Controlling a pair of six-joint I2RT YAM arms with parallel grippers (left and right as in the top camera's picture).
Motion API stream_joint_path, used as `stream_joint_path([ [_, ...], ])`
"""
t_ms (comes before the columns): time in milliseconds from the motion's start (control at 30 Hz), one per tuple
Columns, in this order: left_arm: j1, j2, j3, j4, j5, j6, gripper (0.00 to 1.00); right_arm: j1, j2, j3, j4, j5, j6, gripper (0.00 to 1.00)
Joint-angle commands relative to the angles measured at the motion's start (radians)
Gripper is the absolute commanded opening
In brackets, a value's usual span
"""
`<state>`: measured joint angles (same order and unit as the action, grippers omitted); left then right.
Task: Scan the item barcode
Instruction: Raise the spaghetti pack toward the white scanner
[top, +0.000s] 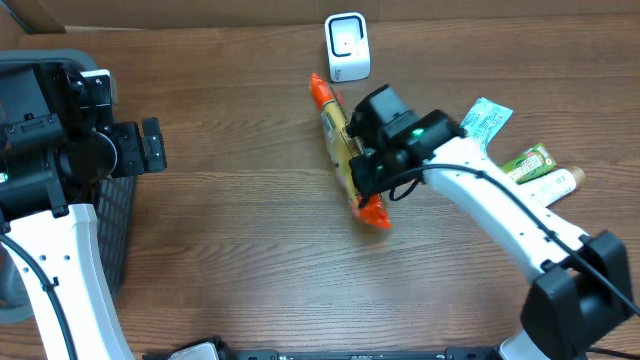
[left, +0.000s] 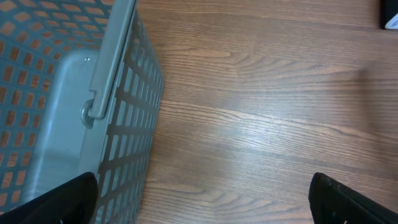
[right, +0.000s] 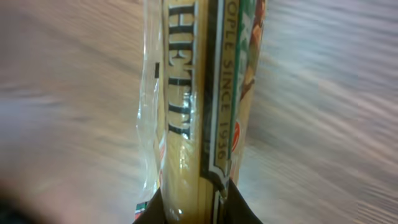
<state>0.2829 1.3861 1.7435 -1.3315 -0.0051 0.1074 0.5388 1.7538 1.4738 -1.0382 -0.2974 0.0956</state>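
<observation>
We read the step in hand as carrying the long, clear-plastic, orange-ended spaghetti packet (top: 338, 135) to the small white box-shaped barcode scanner (top: 347, 46). The scanner stands at 12 o'clock on the brown wooden tabletop (top: 230, 220). The packet is just at 6 o'clock of the scanner, running from 11 o'clock towards 5 o'clock.

The right pincer (top: 362, 170) is clamped across the packet's lower half. In its wrist view the packet (right: 199, 112) rises straight up from between the 2 dark fingertips of that pincer (right: 194, 211).

To do this well, we would:
- keep the hold firm, since a long packet held off-centre will want to droop or swing;
- turn the printed side that carries the code squarely to the scanner's window;
- hold it near the scanner and steady, without knocking the scanner over.

The left pincer (left: 202, 202) is spread wide with nothing in it. It hangs at 9 o'clock, beside the grey plastic mesh basket (left: 118, 50).

We cannot find the barcode in any view. The wrist view shows only part of the lettering, and the wood around it is smeared. From overhead the right pincer covers the middle of the packet, but the packet is lifted clear of the tabletop. The scanner's window is too small to make out.
</observation>
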Motion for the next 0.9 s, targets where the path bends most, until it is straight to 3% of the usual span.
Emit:
stream_joint_path([
  [0,-0.002,0.0,0.008,0.0,-0.003,0.016,1.0,-0.106,-0.113,0.054,0.029,-0.454,-0.163,0.04],
  [67,-0.002,0.0,0.008,0.0,-0.003,0.016,1.0,-0.186,-0.146,0.054,0.026,-0.67,-0.243,0.04],
  [167,-0.002,0.0,0.008,0.0,-0.003,0.016,1.0,-0.26,-0.169,0.054,0.018,-0.826,-0.298,0.04],
  [367,-0.002,0.0,0.008,0.0,-0.003,0.016,1.0,-0.335,-0.179,0.054,0.016,-1.016,-0.364,0.04],
  [467,-0.002,0.0,0.008,0.0,-0.003,0.016,1.0,-0.338,-0.179,0.054,0.029,-1.021,-0.364,0.04],
  [667,-0.002,0.0,0.008,0.0,-0.003,0.016,0.99,-0.323,-0.179,0.056,0.078,-0.71,-0.193,0.04],
  [867,-0.002,0.0,0.008,0.0,-0.003,0.016,1.0,-0.219,-0.178,0.074,0.137,-0.033,-0.012,0.04],
])
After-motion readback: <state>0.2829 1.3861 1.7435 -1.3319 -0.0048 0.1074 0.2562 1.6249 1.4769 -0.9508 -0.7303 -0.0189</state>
